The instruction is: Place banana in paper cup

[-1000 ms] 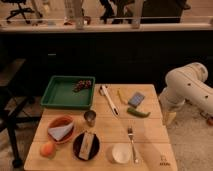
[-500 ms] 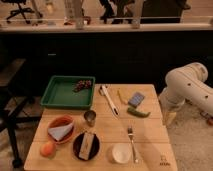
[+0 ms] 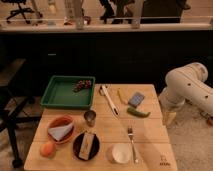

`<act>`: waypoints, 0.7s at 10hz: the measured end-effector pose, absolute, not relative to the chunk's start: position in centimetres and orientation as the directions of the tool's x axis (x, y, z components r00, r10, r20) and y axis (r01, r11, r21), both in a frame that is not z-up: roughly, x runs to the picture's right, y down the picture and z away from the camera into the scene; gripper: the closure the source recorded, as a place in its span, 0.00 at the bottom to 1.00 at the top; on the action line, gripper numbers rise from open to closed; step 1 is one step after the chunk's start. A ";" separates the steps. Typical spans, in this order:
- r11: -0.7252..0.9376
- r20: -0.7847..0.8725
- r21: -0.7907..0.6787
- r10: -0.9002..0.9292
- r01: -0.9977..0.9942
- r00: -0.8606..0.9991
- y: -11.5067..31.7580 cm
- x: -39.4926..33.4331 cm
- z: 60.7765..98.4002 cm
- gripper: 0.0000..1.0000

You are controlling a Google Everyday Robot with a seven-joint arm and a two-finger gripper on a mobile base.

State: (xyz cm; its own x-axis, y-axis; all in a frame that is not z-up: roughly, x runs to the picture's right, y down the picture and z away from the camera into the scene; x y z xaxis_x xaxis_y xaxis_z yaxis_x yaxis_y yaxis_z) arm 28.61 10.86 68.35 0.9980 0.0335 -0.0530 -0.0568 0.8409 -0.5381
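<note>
– Pale-yellow slim curved banana (image 3: pixel 121 96): where was it?
– Lying on the light wooden desk (image 3: pixel 150 135), back half, between the long white utensil (image 3: pixel 110 100) and the flat blue-grey rectangular block (image 3: pixel 136 99). It was just beside the block, apart from the utensil. The elongated green vegetable (image 3: pixel 138 112) lay near it, toward the front.
– Short white round paper cup (image 3: pixel 121 153)?
– Upright at the front edge, pale interior showing, just left of the metal fork (image 3: pixel 132 142). Well apart from the banana. The small shiny metal cup (image 3: pixel 90 117) stood mid-desk, left of it and further back.
– Gripper?
– The pale two-finger gripper (image 3: pixel 169 118) hung from the white robot arm (image 3: pixel 187 85) beside the desk's right edge, pointing down, well apart from banana and paper cup. The jaws stood apart, clear of every item.
– Rest of the desk?
– Green rectangular tray (image 3: pixel 60 95) at back left, dark grapes (image 3: pixel 83 85) in its far right corner. Front left: orange bowl (image 3: pixel 61 130) holding something white, round black plate (image 3: pixel 86 145) with a pale item on it, round orange fruit (image 3: pixel 47 149).
</note>
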 end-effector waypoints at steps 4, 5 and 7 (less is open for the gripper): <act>0.841 -0.053 -0.538 0.034 -0.057 0.998 10.9 28.6 68.4 0.20; 0.841 -0.053 -0.538 0.034 -0.057 0.998 10.9 28.6 68.4 0.20; 0.848 -0.052 -0.529 0.022 -0.046 0.998 10.7 28.5 68.4 0.20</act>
